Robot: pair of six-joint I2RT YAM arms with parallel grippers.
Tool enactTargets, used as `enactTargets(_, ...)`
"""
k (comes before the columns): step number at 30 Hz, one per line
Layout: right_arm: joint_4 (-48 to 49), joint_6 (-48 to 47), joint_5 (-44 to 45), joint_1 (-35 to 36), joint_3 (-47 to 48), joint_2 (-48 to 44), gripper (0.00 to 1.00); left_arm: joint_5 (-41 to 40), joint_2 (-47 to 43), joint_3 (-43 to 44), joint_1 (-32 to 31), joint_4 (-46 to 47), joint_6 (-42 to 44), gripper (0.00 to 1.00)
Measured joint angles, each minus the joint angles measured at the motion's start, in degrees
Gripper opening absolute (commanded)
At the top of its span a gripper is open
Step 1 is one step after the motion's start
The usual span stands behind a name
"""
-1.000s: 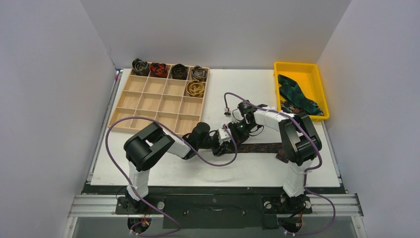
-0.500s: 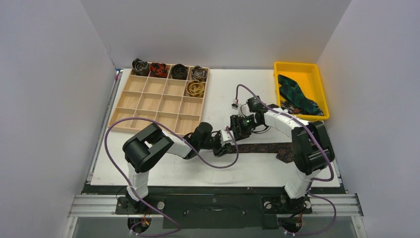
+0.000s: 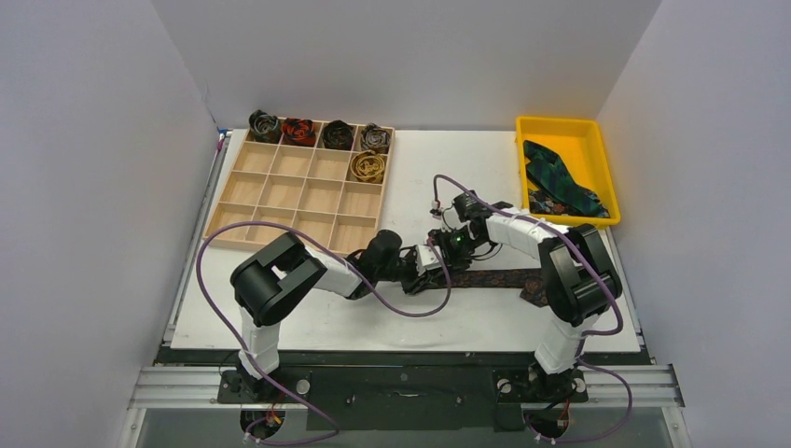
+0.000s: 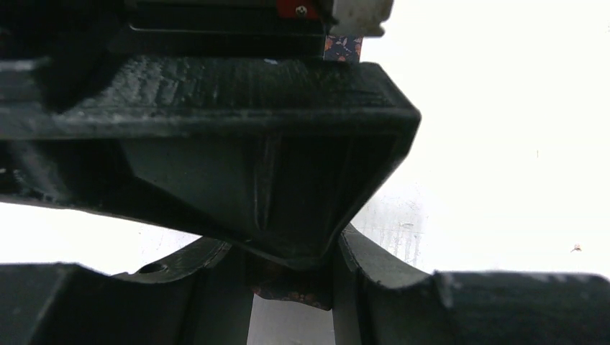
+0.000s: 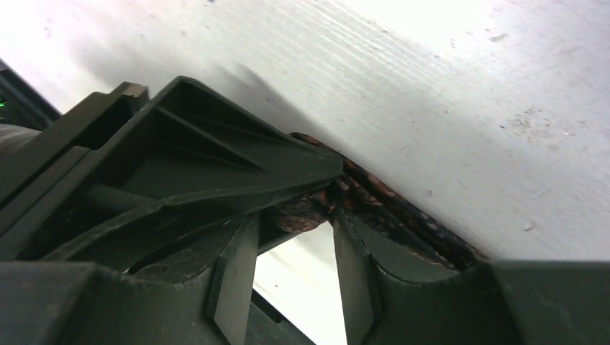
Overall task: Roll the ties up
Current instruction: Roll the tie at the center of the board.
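the dark tie (image 3: 490, 277) lies flat across the table (image 3: 466, 322), one end pinched in the half-closed left gripper (image 3: 422, 270), i think so that the coil starts there. the right gripper (image 3: 448, 248) is at the tie too, jaws apart around it.

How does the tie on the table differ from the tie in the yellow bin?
The brown tie lies stretched flat on the table; the green tie lies bunched in the yellow bin. The brown tie is dark with reddish marks; the green tie shows blue. Both are patterned and not fully rolled.
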Motion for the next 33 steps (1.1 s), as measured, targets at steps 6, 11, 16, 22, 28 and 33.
enactTargets(6, -0.26, -0.04, 3.98, 0.31, -0.74, -0.02, 0.15, -0.42, -0.07, 0.0, -0.28, -0.13, 0.11, 0.34)
enactTargets(11, 0.13, 0.0, 3.17, 0.24, -0.9, -0.02, 0.0, -0.46, -0.07, -0.02, -0.28, -0.2, 0.09, 0.36)
enactTargets(16, -1.25, -1.84, 2.05, -1.88, -0.98, 0.15, 0.0, -0.5, -0.09, -0.33, -0.28, -0.11, 0.11, 0.53)
enactTargets(22, -2.89, -4.33, 1.73, -4.07, -0.98, 1.95, 0.0, 0.31, -0.87, -2.43, 0.31, 1.57, -0.52, 0.71)
enactTargets(28, -4.11, -4.98, -0.2, -5.11, 0.37, 4.13, 0.0, 2.36, -2.93, -6.99, 0.61, 5.05, -0.44, 0.73)
enactTargets(33, -5.77, -6.47, -1.57, -5.75, 1.66, 5.66, 0.0, 3.15, -2.14, -7.32, 0.59, 7.32, -0.55, 0.72)
